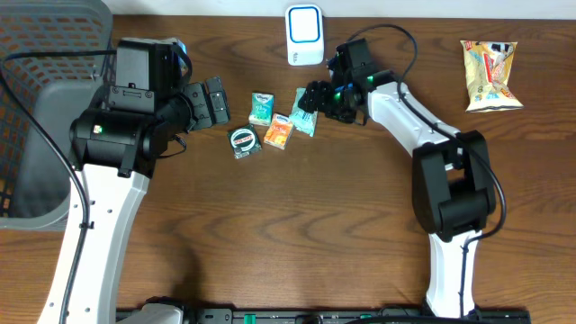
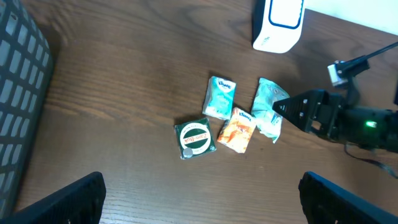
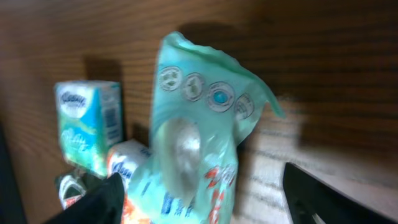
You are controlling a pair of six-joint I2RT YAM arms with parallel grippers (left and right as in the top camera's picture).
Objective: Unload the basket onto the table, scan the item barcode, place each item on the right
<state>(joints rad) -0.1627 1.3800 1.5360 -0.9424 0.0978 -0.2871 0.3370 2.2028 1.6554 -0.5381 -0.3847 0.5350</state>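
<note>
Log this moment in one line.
left pincer open, empty | right pincer open, straddling teal packet | scanner apart, behind items

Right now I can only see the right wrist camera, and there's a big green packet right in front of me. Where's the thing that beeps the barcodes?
Observer: The white scanner stands at the far edge of the table, straight beyond the teal pouch you're looking at.
Operator: Is there other stuff to scan that I can't see?
Observer: Yes, a yellow snack bag lies by itself far over on the right side.
Operator: What's the other arm doing?
Observer: The left gripper hangs open and empty, on the side where the grey basket is.
</note>
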